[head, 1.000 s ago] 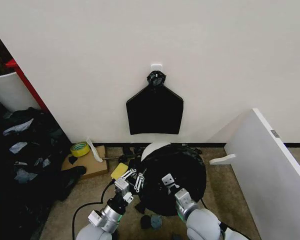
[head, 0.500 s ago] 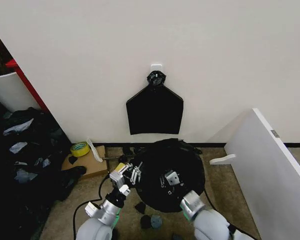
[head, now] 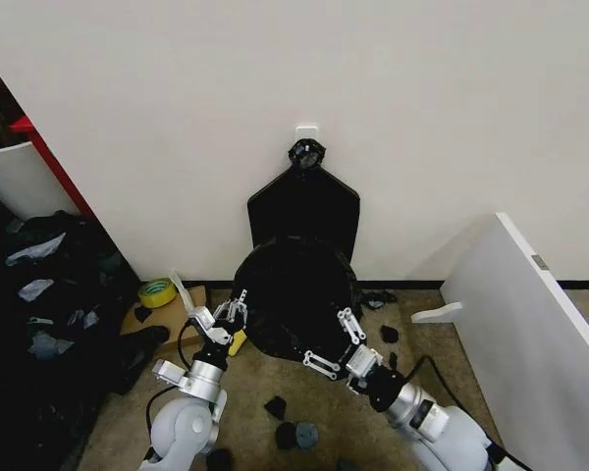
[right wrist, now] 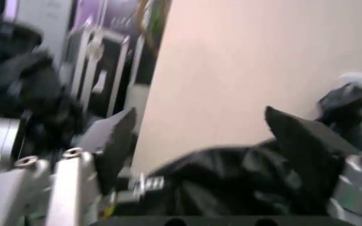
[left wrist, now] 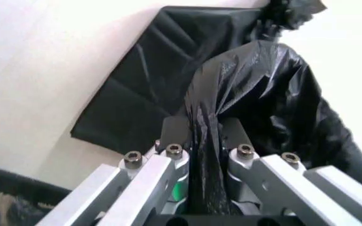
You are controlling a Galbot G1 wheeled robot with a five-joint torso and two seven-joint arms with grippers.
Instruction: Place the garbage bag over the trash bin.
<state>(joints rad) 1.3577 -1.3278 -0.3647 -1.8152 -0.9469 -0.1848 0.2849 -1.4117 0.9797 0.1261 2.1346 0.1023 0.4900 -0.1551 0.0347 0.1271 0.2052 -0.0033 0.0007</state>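
A glossy black crinkled plastic garbage bag (head: 294, 294) hangs before a plain off-white wall (head: 422, 118). Silver metal fingers (left wrist: 168, 162) grip it. A bright yellow tape roll (head: 157, 291) sits on flat brown cardboard (head: 265, 378).

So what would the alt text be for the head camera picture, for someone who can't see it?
A robot's left gripper, with the open right gripper beside it, holds a black garbage bag stretched into a round dome against a white wall. A flat bundle of bags hangs from a hook behind it, and a roll of yellow tape lies on a piece of cardboard.
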